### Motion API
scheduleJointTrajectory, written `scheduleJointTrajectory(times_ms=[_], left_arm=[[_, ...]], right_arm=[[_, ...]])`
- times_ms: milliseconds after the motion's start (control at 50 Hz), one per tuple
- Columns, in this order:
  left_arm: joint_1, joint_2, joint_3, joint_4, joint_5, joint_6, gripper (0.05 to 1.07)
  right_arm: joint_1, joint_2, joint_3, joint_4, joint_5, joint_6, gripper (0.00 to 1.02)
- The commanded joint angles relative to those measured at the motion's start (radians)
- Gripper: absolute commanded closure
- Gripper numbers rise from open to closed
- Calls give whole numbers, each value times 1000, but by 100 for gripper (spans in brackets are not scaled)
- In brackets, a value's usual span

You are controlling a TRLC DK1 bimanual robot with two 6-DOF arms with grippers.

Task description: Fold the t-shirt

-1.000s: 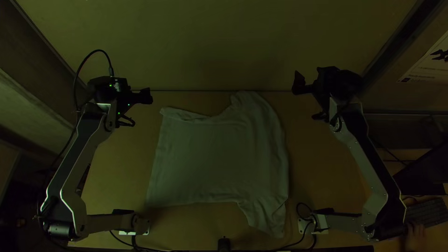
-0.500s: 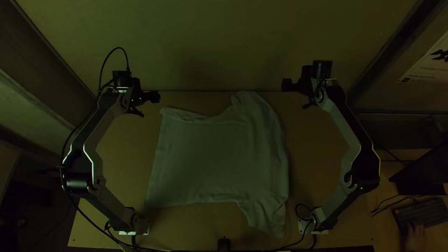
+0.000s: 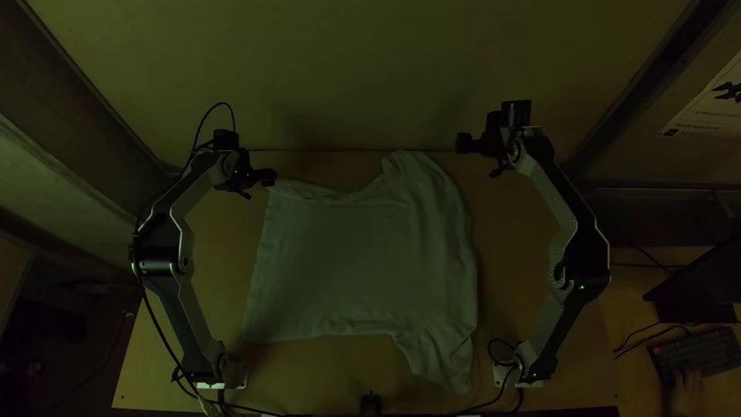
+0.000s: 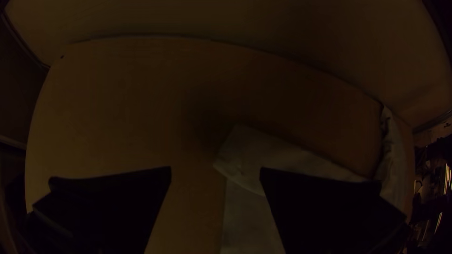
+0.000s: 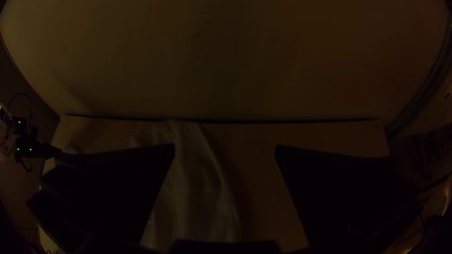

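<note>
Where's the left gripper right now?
In the top view, the left gripper is at the far-left corner of the t-shirt, toward the table's far edge.

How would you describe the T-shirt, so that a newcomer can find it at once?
Look at the wooden table between the left arm and the right arm. In its middle lies the T-shirt, spread out, pale and a little wrinkled. It is soft cloth, unlike the hard, jointed arms on both sides.
</note>
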Motion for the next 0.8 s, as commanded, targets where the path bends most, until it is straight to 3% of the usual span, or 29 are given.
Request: scheduleJointTrajectory(times_ms=[0, 320, 440, 700, 720, 780], left_arm=[[13, 36, 38, -9, 13, -15, 26], [7, 64, 55, 3, 14, -25, 26], [-12, 73, 52, 28, 13, -38, 34], [-48, 102, 61, 29, 8, -57, 35], [-51, 104, 63, 29, 7, -57, 39], [-53, 113, 66, 38, 7, -64, 72]], right_arm=[[6, 43, 74, -36, -15, 40, 5], [9, 84, 109, -45, -17, 60, 5], [11, 89, 108, -47, -17, 65, 5], [9, 92, 108, -48, -17, 66, 5], [9, 92, 106, -50, -17, 66, 5], [9, 94, 108, -56, -17, 71, 5]])
